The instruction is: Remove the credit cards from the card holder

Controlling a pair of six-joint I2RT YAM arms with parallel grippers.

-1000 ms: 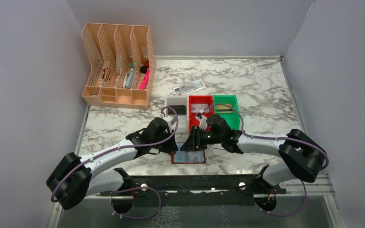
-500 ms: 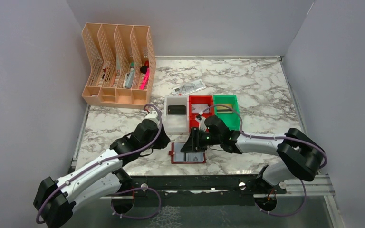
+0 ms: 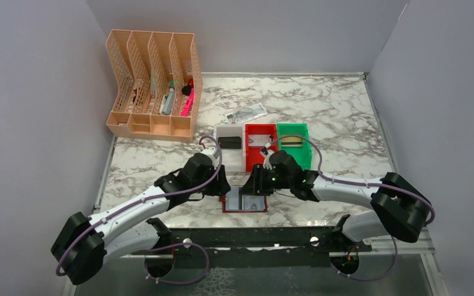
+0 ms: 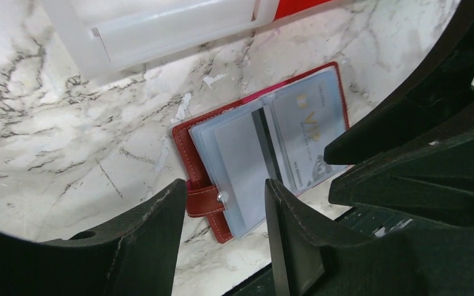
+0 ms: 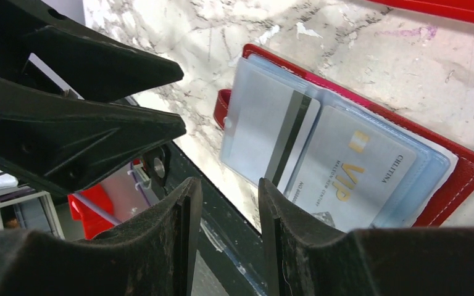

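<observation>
Maroon leather is spread flat on the marble worktop [image 4: 68, 154]: the card holder [image 4: 184, 154] lies open directly under both sets of jaws, clear sleeves [image 5: 237, 80] facing up. Two credit cards [image 4: 265, 148] are seen tucked inside, none drawn out yet. A silver card [image 5: 262, 120] with a dark stripe sits on the side toward the left jaws, and a pale VIP card [image 5: 361, 179] with gold lettering sits toward the right jaws.

The left jaws are held apart and empty, and the holder's snap tab [image 4: 205, 200] shows below the gap between them. The right jaws are parted as well, with nothing gripped, and the sleeves lie just ahead of their tips.

The step in hand is judged to be the approach for a pull. Next, the holder would need to be pinned by one set of jaws. A card's exposed edge would then be pinched by the other and slid along its sleeve. Which way the sleeves open cannot be told.
</observation>
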